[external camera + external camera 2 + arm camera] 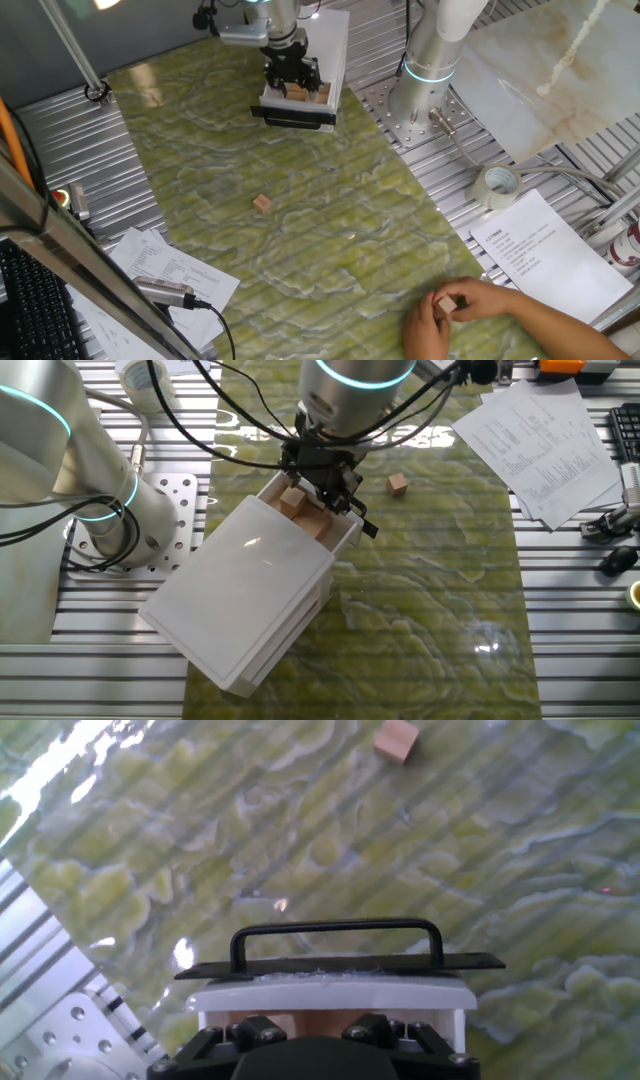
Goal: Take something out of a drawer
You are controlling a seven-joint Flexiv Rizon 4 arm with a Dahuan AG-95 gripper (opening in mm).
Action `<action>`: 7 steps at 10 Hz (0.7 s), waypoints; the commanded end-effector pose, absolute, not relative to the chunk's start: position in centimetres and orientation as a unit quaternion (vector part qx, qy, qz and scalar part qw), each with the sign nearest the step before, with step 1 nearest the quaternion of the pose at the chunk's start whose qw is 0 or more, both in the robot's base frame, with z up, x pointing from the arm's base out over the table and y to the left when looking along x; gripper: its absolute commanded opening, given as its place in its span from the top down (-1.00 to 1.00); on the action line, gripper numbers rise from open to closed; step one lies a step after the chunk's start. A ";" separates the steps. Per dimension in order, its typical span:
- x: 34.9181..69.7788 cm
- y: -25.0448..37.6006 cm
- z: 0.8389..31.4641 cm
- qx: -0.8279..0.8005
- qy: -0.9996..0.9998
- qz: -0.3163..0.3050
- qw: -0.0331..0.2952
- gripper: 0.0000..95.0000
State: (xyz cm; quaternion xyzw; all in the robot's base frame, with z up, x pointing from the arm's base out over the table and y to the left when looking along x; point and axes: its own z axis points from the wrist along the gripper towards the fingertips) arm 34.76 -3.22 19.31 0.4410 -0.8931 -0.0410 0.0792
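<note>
Green-Marbled Desk: Claw Down in the Open Drawer

Green marbled mat covers the desk point(330, 240), which sits on ribbed metal flooring.

White box point(240, 600) lies at the far end of the mat in one fixed view, beside the arm's base point(425, 90). Its drawer point(335, 535) is pulled partway out, the black bar handle point(335, 935) facing the open mat.

Printed papers point(545, 255) lie off the mat's edge, with a roll of clear tape point(497, 185) just beside them.

A person's hand point(480, 315) rests at the near edge of the mat, holding a small tan block point(447, 303).

Claw point(325, 485) hangs directly over the open drawer with its fingers lowered into the tray. Tan wooden blocks point(295, 503) sit in the drawer, beside and beneath the fingers. The claw stands about half open, but whether it has hold of any block cannot be told: the fingertips are hidden in all three views.

One more block point(262, 203) lies alone on the mat, well apart from the drawer front; the hand view shows it point(397, 740) beyond the handle.
</note>
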 end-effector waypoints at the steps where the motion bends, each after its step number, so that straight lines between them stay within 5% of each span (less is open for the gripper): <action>1: 35.0 -0.1 20.0 0.441 -0.892 -0.046 0.089 -0.20; 7: 34.9 -2.2 20.1 0.450 -0.887 -0.050 0.085 -0.20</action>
